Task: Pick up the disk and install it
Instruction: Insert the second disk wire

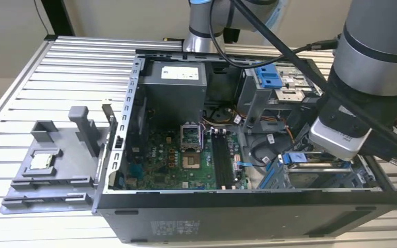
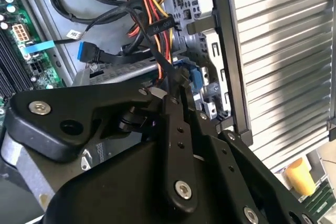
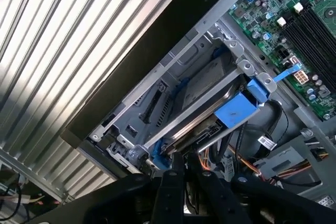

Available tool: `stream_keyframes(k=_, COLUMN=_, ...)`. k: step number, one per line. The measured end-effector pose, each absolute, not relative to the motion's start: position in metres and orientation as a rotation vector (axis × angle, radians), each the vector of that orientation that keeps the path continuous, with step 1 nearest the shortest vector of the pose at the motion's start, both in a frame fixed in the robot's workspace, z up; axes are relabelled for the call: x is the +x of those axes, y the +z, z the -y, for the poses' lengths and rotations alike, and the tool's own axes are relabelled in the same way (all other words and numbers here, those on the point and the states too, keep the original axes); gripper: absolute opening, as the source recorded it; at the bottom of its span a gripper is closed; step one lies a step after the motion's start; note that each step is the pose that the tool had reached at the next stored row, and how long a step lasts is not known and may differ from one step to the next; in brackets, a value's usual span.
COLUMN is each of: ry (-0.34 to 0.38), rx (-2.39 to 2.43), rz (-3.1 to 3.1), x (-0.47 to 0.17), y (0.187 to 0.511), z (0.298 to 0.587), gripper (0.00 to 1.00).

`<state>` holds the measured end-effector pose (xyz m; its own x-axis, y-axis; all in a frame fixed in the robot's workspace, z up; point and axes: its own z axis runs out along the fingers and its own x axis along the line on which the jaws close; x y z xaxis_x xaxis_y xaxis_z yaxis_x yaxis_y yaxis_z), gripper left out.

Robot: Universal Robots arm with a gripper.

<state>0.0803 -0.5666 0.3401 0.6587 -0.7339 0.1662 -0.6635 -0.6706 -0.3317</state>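
The disk (image 3: pixel 207 80) stands on edge in the lower drive cage (image 3: pixel 157 85) of the open computer case, its silver-grey face showing between the cage rails. Its blue frame (image 3: pixel 236 109) sticks out at the end towards the motherboard. In the exterior view the blue frame (image 1: pixel 295 158) shows at the case's lower right, under the arm's wrist (image 1: pixel 336 137). My gripper (image 3: pixel 176 157) is shut, with its black fingers (image 3: pixel 168 192) pressed together. The tips rest at the disk's near end beside a blue edge of the frame (image 2: pixel 194 80). Nothing shows between them.
Orange, red and black cables (image 2: pixel 155 19) run close beside the fingers. The motherboard (image 1: pixel 184 160) and power supply (image 1: pixel 178 77) fill the case's left and back. A second cage with blue clips (image 1: pixel 271 77) stands behind. A grey fixture (image 1: pixel 19 199) holding a small square chip (image 1: pixel 43 161) sits on the exterior view's left.
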Motion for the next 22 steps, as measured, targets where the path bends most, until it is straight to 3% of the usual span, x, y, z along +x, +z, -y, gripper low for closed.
stream_keyframes(k=8, ry=-0.420, rx=-2.627, rz=-1.155, x=0.076, y=0.340, z=0.567, gripper=0.00)
stream_keyframes(k=22, ry=-0.329, rx=-2.644, rz=-1.199, x=0.063, y=0.340, z=0.567, gripper=0.00)
